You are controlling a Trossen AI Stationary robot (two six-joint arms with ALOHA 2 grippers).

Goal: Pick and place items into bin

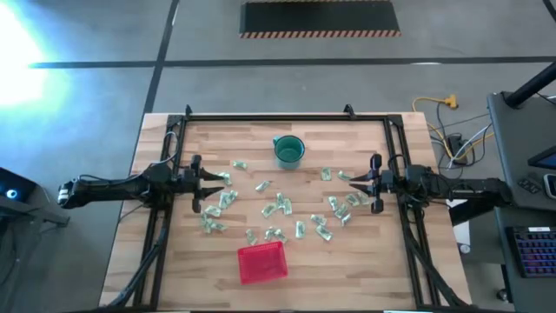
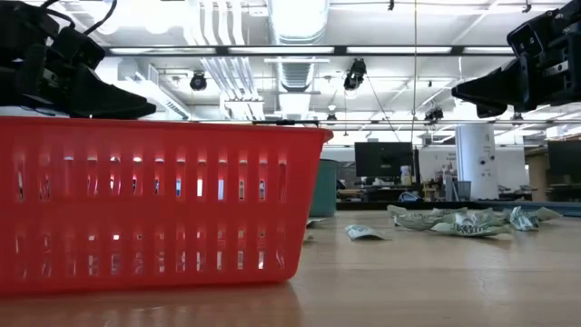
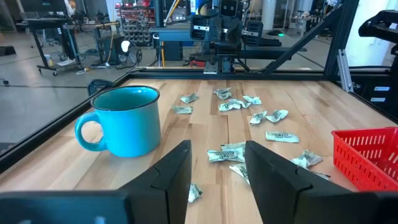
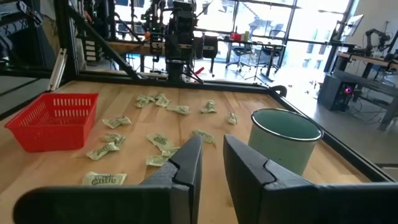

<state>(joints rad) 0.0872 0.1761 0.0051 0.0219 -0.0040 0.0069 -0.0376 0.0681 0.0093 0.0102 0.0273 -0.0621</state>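
Red and low-walled, the bin [image 1: 261, 263] sat near the front edge of the wooden table [image 1: 139, 261]. Pale green packets [image 1: 276, 209] lay scattered between it and a teal cup [image 1: 289, 151]. The left gripper [image 1: 216, 189] and right gripper [image 1: 351, 181] hovered at opposite sides, fingers only partly open, holding nothing.

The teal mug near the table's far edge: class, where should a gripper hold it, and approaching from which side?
Grip the teal mug by its rim wall, one finger inside and one outside, coming straight down. It stands upright, mouth open, on the table; its handle sticks out sideways, so pick the rim opposite.
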